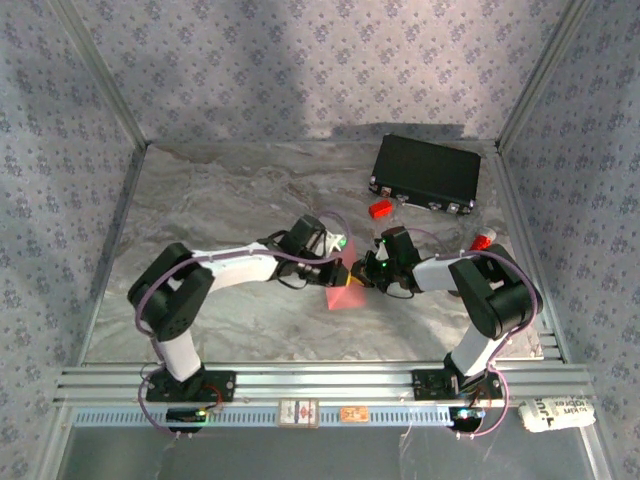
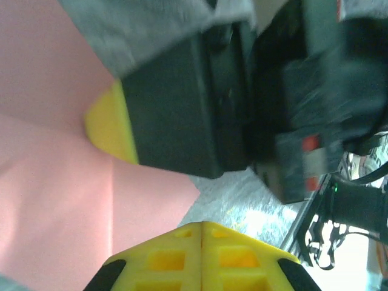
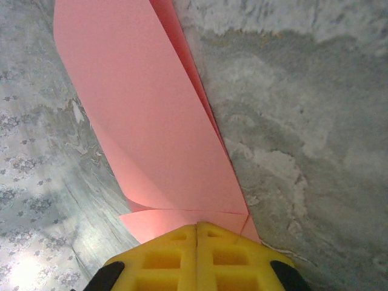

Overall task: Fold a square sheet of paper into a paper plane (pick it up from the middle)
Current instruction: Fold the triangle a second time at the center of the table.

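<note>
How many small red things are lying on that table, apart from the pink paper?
2: a red block just in front of the black case, and a red-and-white tube beside the right arm. Others may be hidden.

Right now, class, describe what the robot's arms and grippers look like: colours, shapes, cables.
The left arm and right arm have white links, black joints and looping purple cables. The left gripper and right gripper end in yellow moulded fingers with square recesses and black corners.
</note>
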Robot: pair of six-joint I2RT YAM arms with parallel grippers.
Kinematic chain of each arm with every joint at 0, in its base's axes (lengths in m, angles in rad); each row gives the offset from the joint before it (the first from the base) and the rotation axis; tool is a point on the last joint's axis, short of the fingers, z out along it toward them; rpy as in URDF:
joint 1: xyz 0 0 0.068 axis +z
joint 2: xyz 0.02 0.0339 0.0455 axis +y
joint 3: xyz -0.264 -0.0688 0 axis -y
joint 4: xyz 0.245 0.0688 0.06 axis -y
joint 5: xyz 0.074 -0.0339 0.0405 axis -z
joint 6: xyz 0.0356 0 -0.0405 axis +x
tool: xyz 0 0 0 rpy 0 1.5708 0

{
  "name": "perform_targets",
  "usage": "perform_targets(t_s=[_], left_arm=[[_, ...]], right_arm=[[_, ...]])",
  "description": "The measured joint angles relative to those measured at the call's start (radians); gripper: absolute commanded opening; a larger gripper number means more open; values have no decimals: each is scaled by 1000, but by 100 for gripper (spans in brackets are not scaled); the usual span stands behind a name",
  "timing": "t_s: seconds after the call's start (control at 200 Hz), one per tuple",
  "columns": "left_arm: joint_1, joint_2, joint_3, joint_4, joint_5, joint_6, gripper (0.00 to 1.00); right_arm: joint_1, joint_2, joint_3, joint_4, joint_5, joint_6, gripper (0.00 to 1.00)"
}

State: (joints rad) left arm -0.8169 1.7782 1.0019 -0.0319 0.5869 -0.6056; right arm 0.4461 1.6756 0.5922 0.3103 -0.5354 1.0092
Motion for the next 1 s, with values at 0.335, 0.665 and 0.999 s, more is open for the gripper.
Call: perform_targets(t_s=[0.335,0.665,0.999], left_arm=[[-3,100,-8,26,53,-25,6],[6,79,-129,120,72,-59,7],[6,29,-194,122,78,-69,8]], right_arm=[[2,0,-1,2,4,0,4],[6,-2,-14,24,8,0,4],[6,-3,-18,30,8,0,4]])
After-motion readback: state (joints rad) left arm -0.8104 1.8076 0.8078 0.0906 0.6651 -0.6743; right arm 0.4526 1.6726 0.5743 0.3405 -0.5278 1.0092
